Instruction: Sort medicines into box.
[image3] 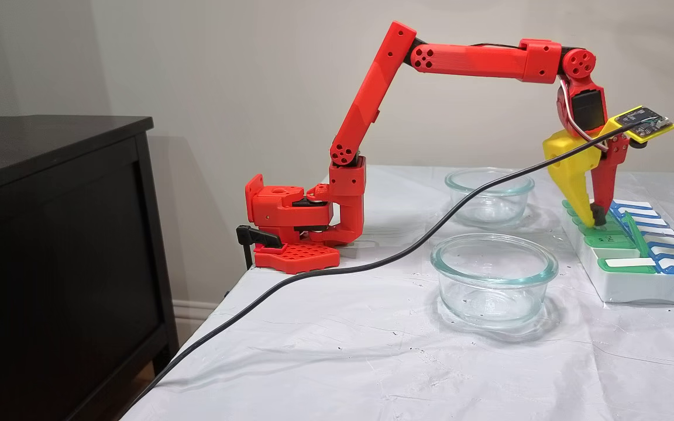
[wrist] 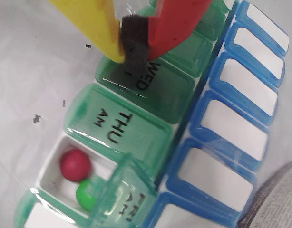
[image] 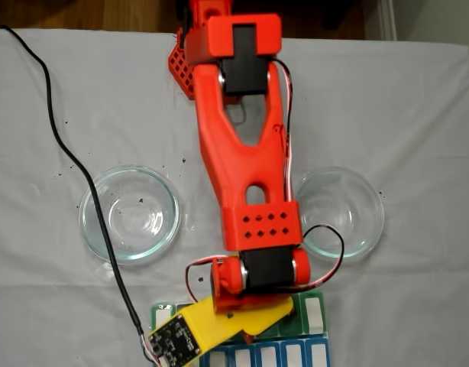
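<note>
Green pill organiser (wrist: 136, 123) sits at the desk's (image3: 372, 351) near edge, 6 o'clock in the top-down fixed view. Gripper (wrist: 135, 45) is over the WED lid, jaws clenched, yellow and red fingers pinching only their black foam pad. FRI lid is flipped open; inside that compartment lie one dark red ball (wrist: 75, 165) and one green ball (wrist: 89, 195), touching. Two glass dishes (image: 129, 214) sit at 9 and 3 o'clock of the arm.
</note>
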Action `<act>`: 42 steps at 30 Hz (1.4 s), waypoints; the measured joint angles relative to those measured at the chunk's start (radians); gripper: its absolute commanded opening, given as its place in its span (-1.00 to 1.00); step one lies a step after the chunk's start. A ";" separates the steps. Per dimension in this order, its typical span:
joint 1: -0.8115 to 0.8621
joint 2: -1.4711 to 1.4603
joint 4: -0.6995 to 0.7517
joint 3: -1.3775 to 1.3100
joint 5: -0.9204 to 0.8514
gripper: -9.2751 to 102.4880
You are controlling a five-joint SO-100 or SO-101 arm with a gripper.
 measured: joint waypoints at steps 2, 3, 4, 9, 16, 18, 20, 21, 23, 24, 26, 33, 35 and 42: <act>0.003 -0.005 -0.009 0.002 0.008 -0.84; 0.003 -0.011 -0.012 0.000 0.008 -0.84; 0.003 -0.014 -0.014 0.000 0.008 -0.84; 0.005 -0.017 -0.032 -0.006 0.008 -0.84; 0.020 0.086 -0.184 0.106 -0.035 -0.84; 0.035 0.155 -0.276 0.198 -0.061 -0.84; 0.052 0.239 -0.377 0.301 -0.078 -0.84; 0.064 0.275 -0.416 0.337 -0.086 -0.84; 0.089 0.330 -0.465 0.374 -0.094 -0.84; 0.094 0.344 -0.479 0.382 -0.097 -0.84; 0.100 0.380 -0.514 0.399 -0.101 -0.84; 0.135 0.397 -0.581 0.402 -0.104 -0.84; 0.150 0.380 -0.575 0.393 -0.083 -0.84; 0.170 0.253 -0.511 0.295 -0.054 -0.84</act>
